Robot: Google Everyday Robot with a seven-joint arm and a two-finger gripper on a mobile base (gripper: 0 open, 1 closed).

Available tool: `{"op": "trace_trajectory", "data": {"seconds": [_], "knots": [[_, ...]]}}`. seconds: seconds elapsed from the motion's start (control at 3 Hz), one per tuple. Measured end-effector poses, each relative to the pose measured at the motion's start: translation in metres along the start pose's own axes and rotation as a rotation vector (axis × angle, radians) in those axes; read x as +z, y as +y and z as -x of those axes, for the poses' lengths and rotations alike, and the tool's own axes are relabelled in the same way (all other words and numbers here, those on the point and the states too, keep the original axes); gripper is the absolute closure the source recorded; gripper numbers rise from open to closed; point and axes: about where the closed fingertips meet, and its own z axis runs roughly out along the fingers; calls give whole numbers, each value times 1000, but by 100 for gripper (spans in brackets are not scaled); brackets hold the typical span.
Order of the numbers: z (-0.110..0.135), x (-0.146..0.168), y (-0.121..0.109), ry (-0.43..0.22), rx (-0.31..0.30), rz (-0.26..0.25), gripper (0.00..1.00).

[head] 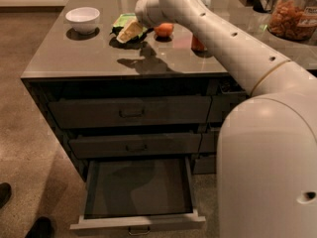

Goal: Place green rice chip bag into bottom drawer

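Note:
The green rice chip bag (122,21) lies crumpled on the grey countertop (74,58), left of a round orange (164,29). My gripper (129,32) reaches over from the right and sits at the bag's front right edge, covering part of it. I cannot tell whether it touches the bag. The bottom drawer (137,187) is pulled open below, its dark flat inside bare, with a lighter front panel and small handle (138,229).
A white bowl (82,19) stands left of the bag. A red can (198,44) sits behind my arm, and a jar of snacks (292,16) at the far right. Two shut drawers (130,112) lie above the open one. Dark shoes (37,227) stand on the floor, lower left.

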Motion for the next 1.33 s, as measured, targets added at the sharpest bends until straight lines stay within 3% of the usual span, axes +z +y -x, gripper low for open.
{"op": "trace_trajectory", "data": {"seconds": [0.33, 0.67, 1.33], "knots": [[-9, 29, 4, 53, -34, 8, 0], [-15, 35, 1, 66, -34, 4, 0], [-21, 46, 1, 82, -34, 28, 41]]}}
